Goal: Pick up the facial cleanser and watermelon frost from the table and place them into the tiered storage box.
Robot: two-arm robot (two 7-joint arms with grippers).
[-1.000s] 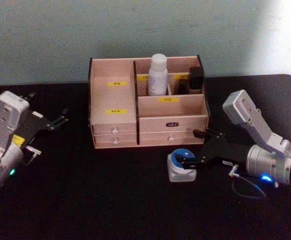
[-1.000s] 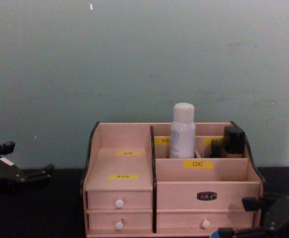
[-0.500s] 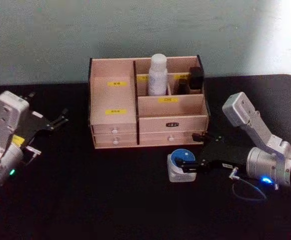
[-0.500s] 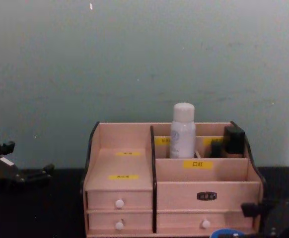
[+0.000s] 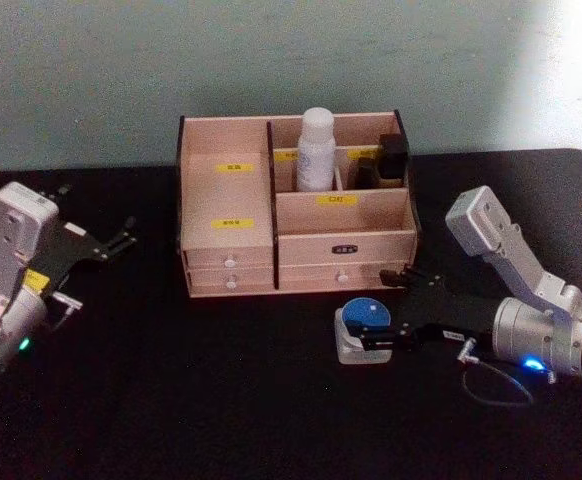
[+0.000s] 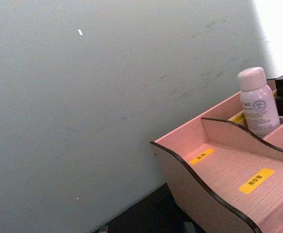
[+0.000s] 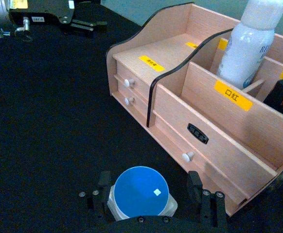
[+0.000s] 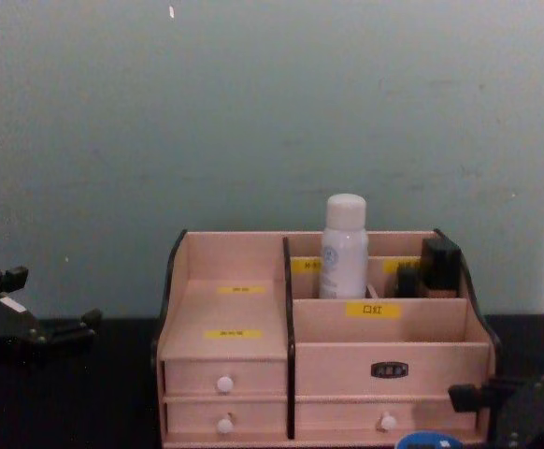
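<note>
Two task items are sitting in different places. The facial cleanser (image 5: 315, 150) is standing upright in a rear compartment of the tiered storage box (image 5: 343, 245). The watermelon frost (image 5: 363, 330) is resting on the black surface (image 5: 221, 390), just in front of the box's right-hand drawers.

The right pincer (image 5: 376, 310) is lying low over the surface with its fingers spread wide, straddling the jar. The head view is leaving the contact unclear. The right wrist view is looking down on the jar's blue lid and is showing one finger (image 7: 101, 194) close against the jar's side, while the other finger (image 7: 200, 193) is standing apart from it. The chest view is catching just the top of the lid at its lower edge, below the box front.

The left pincer (image 5: 116, 238) is waiting well to the left of the box, with its fingers parted and gripping nothing.

The left wrist view is bringing out the bluish print on the cleanser and the yellow labels (image 6: 256, 180) on the stepped left tiers. Small dark items (image 5: 391, 155) are sitting in the compartment to the right of the cleanser.
</note>
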